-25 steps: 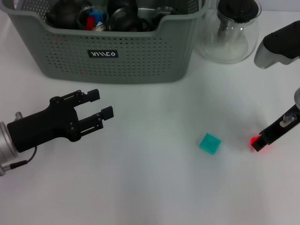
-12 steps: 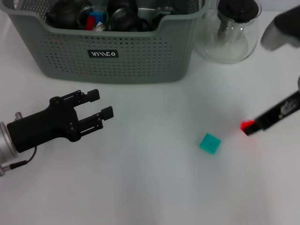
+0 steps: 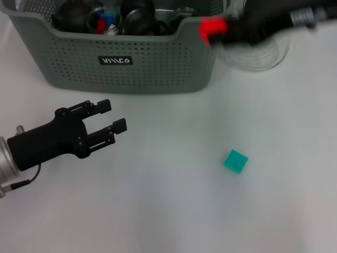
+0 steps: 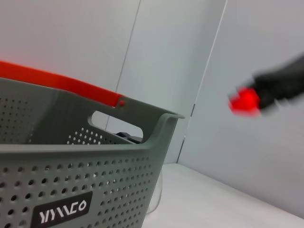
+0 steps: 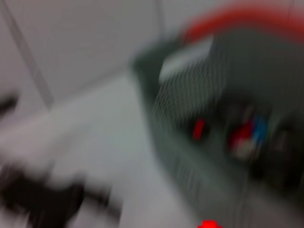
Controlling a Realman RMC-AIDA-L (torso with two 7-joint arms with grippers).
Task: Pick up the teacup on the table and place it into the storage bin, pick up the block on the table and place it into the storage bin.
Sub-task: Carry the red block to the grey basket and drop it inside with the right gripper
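The teal block (image 3: 235, 161) lies untouched on the white surface (image 3: 174, 211). The left gripper (image 3: 117, 117) hovers nearby, fingers apart and empty. The right gripper (image 3: 211, 29) has swung from beside the block up to the storage bin (image 3: 158, 68) rim; its fingers are partly apart, closed on a red piece. So the block remains unpicked.

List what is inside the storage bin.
The storage bin holds several dark rounded items, plus a blue piece and a red piece. Its wall hides everything lower down.
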